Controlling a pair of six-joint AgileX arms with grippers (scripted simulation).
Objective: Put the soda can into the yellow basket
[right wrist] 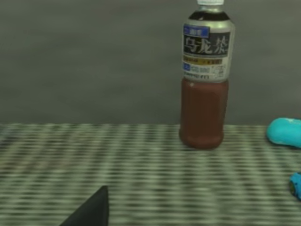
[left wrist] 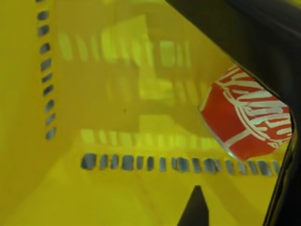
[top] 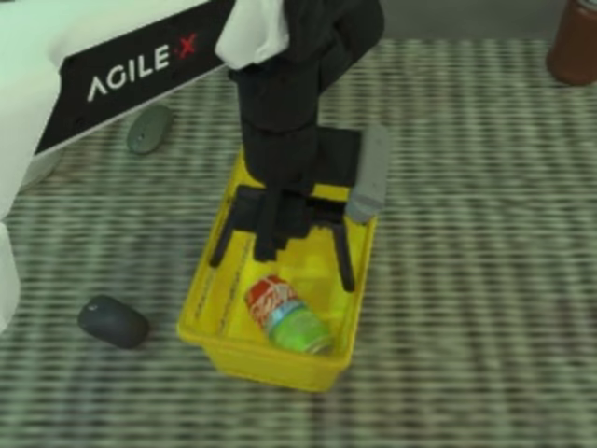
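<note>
Soda can [top: 286,315] lies diagonally (in basket [top: 207,308])

The work surface is a table covered with a grey-green and white woven-pattern mat [top: 485,233]. Behind the table's far edge stands a plain, flat grey wall [right wrist: 94,61]. Lighting is even and diffuse.

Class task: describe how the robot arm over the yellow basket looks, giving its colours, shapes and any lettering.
The left arm has white rounded shells and a black panel lettered AGILE X in white, the X red. Its wrist is a black block, and the left gripper carries two slim black fingers.
</note>
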